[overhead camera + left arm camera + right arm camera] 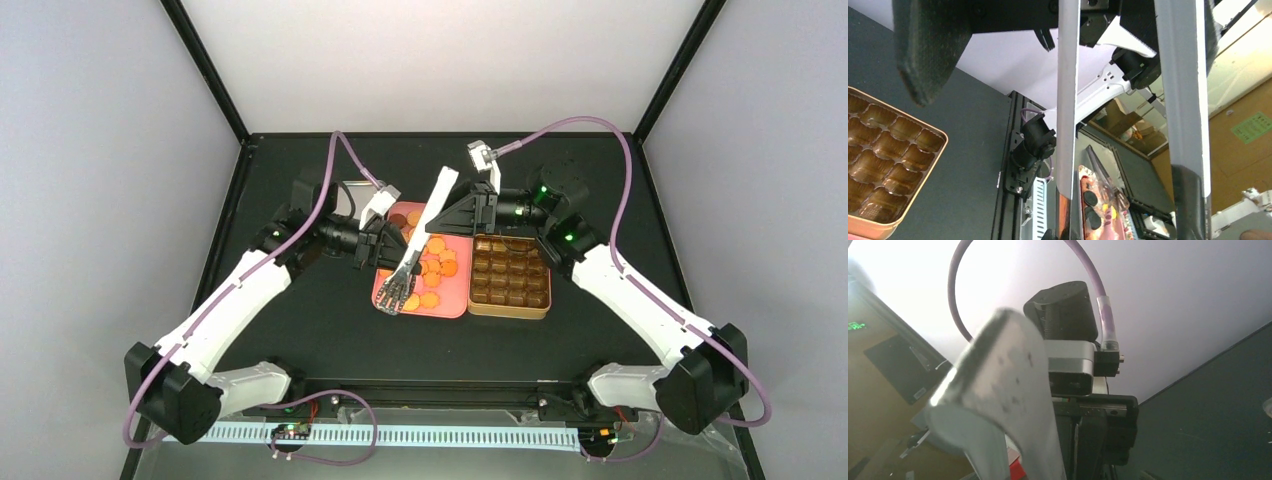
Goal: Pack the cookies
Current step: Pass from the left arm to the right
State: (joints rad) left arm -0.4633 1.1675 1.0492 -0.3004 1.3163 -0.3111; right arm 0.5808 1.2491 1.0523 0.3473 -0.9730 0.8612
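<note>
Black left fingers (928,52) are clamped together on white tongs (438,198) around mid-handle, probably so a squeeze shuts the tips. Both blades run out ahead in the wrist view. The tips sit high over the near-left part of the pink tray (452,306), above the orange cookies (437,262); can't tell if one is pinched. Right fingers (470,212) sit just beside the tongs' top end, apparently to steady it; they are apart; how wide, or whether closing, cannot tell. Gold tin (508,313) sits just beside the tray's right edge on the dark surface (330,340). Its cups look empty, so the carry is short. Packing looks barely begun.
</note>
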